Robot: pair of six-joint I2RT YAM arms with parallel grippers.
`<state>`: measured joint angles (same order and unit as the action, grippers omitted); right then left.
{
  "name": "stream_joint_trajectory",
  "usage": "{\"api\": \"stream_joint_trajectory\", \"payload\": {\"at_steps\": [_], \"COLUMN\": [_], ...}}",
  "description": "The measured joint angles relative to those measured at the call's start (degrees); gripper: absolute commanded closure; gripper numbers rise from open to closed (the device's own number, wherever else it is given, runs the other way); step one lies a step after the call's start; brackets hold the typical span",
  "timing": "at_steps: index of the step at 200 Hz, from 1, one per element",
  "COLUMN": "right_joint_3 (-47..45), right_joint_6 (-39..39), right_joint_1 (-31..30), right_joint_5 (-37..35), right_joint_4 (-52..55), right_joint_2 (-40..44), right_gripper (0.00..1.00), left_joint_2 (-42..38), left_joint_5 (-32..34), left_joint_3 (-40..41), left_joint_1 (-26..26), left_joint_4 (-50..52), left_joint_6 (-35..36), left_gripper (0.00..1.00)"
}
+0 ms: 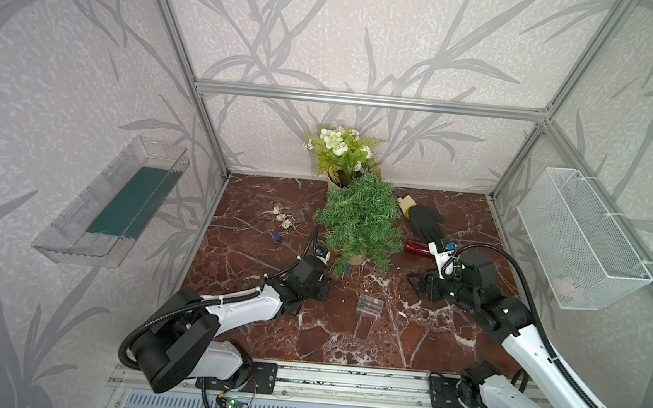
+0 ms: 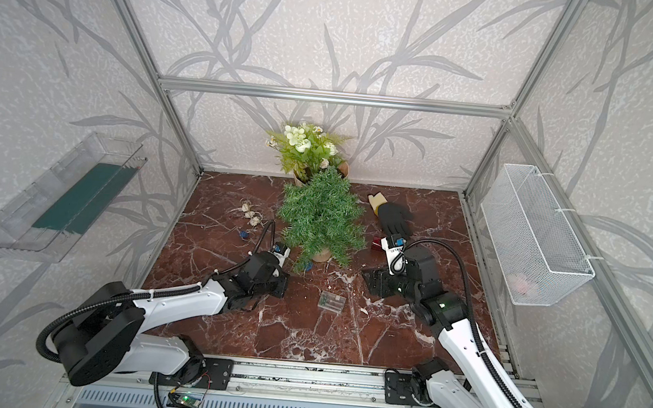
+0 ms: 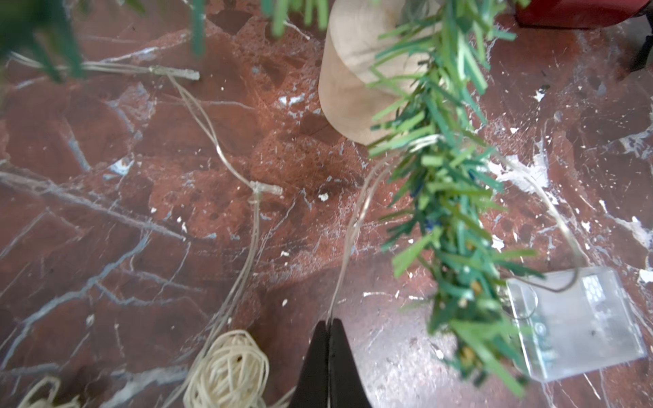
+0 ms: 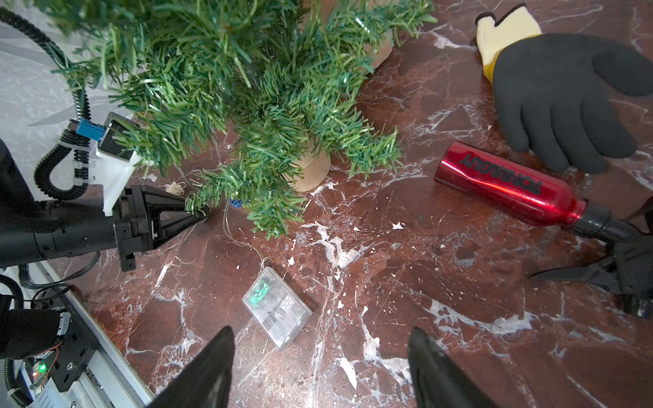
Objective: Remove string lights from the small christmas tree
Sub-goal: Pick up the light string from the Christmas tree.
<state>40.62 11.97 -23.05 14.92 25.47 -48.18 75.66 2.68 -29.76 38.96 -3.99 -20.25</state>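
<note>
Both wrist views show the left tool pinched shut on the thin wire of the string lights. From there the wire rises into a low branch of the tree. In both top views that grip is too small to make out. They do show cream balls lying on the counter left of the tree, and the battery box in front of it. The right wrist view shows the right tool spread wide and empty near the box, with a red bottle and a glove beyond.
</note>
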Motion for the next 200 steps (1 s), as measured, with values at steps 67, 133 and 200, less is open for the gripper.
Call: {"api": "stream_joint_trajectory", "payload": {"at_steps": [67,133,200], "right_joint_3": [-0.7,-0.7,-0.7], "right_joint_6": [0.0,0.0,0.0], "right_joint_1": [0.0,0.0,0.0], "right_joint_5": [-0.5,-0.5,-0.5], "right_joint_4": [0.0,-0.4,-0.3], "right_joint_2": [-0.2,-0.2,1.2], "right_gripper": [0.24,0.24,0.24], "left_joint_2": [-13.2,-15.5,-12.1], "left_joint_5": [3.0,2.6,4.9], "left_joint_3": [-1.9,-7.6,-15.7], "left_joint_1": [0.1,0.6,4.2], "left_joint_4": [9.0,12.9,16.5], "left_joint_6": [-0.5,0.2,4.5], "left_gripper": [1.00,1.00,1.00]}}
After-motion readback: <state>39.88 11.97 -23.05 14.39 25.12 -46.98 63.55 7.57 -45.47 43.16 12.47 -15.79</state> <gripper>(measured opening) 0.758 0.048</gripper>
